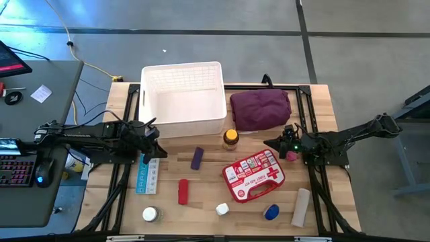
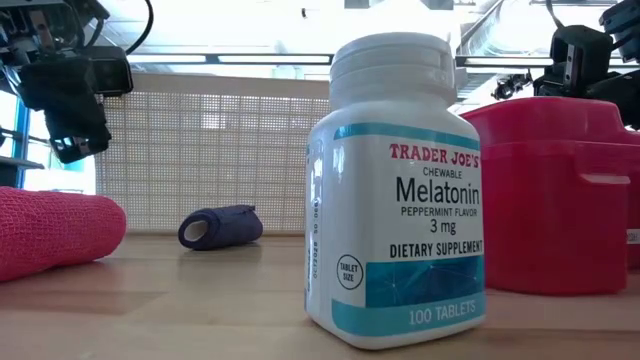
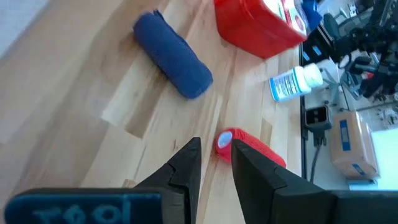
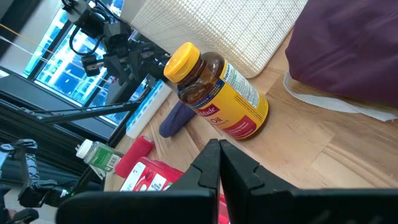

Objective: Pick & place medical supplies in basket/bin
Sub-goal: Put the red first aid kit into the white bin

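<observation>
The white lattice basket stands at the far middle of the table. The supplies lie loose on the wood in front of it. They are an amber bottle with a yellow cap, a purple roll, a red roll, the red first-aid case, a blue-white box and a white Melatonin bottle. My left gripper hovers over the box's far end, narrowly open and holding nothing; the red roll lies beyond its tips. My right gripper is shut and empty, right of the amber bottle.
A maroon cloth bundle lies right of the basket. A small pink item sits under my right wrist. A white cylinder, a blue-capped item and a white-capped jar lie near the front edge. A desk with a keyboard stands left of the table.
</observation>
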Motion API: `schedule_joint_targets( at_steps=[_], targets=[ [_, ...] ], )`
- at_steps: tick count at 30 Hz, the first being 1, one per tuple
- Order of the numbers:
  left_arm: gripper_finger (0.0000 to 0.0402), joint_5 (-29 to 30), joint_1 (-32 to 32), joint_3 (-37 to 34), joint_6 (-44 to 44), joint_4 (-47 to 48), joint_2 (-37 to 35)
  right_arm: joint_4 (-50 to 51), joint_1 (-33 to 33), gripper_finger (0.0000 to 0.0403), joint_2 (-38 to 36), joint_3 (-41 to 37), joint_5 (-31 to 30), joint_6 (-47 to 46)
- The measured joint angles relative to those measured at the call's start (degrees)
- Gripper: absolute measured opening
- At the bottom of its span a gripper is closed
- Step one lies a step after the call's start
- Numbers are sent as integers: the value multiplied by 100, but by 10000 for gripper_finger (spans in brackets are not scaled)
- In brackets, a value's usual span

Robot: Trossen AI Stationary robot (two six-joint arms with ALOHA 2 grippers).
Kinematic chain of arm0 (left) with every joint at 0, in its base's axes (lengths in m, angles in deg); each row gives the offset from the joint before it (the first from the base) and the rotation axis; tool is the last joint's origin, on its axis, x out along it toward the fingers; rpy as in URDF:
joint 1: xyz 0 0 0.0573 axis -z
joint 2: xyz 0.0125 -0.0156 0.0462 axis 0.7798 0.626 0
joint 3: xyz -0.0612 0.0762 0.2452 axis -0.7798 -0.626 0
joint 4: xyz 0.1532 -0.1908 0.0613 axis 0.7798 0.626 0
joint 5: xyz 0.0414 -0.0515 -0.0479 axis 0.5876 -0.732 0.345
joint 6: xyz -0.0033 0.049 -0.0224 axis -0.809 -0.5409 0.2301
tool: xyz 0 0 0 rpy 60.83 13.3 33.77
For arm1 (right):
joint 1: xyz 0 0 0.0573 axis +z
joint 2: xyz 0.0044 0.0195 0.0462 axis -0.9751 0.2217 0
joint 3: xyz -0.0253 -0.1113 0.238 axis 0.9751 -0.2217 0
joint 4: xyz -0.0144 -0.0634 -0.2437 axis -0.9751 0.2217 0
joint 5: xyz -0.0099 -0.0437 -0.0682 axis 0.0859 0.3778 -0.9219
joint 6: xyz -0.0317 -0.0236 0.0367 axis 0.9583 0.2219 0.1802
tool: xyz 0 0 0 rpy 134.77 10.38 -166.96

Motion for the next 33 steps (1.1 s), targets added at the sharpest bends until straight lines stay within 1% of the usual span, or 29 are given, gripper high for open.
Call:
schedule_joint_targets(
  at_steps=[2, 7, 10, 14, 18, 20, 23, 27, 31, 33],
  targets=[
    [124, 103, -2, 2, 191, -73, 0, 0, 0, 0, -2, -2, -2, 2],
    [124, 116, -1, 1, 1177, -120, -2, 0, 0, 0, 0, -1, 0, 2],
    [124, 342, -2, 2, 1502, -105, 39, -1, 0, 0, 0, -1, 0, 2],
    [124, 855, -1, 0, 1847, -103, 44, 0, 0, 0, 0, 0, 0, 0],
    [124, 1138, 4, 2, 2079, -147, 39, -1, 0, 0, -1, 0, -1, 1],
    [124, 1112, 4, 2, 2299, -248, 39, 0, 0, 0, 0, 0, 0, 1],
    [124, 952, 2, 2, 2834, -780, 43, -2, 0, 0, 0, 0, -2, 2],
    [124, 938, 0, -1, 2902, -1774, 45, -236, 0, 0, -1, -1, -86, -75],
    [124, 973, -2, -2, 3112, -2888, 48, -806, 0, 0, -7, 0, 161, -1045],
    [124, 978, -2, -2, 3174, -3437, 49, -1079, 0, 0, -11, 0, 244, -1293]
  ],
)
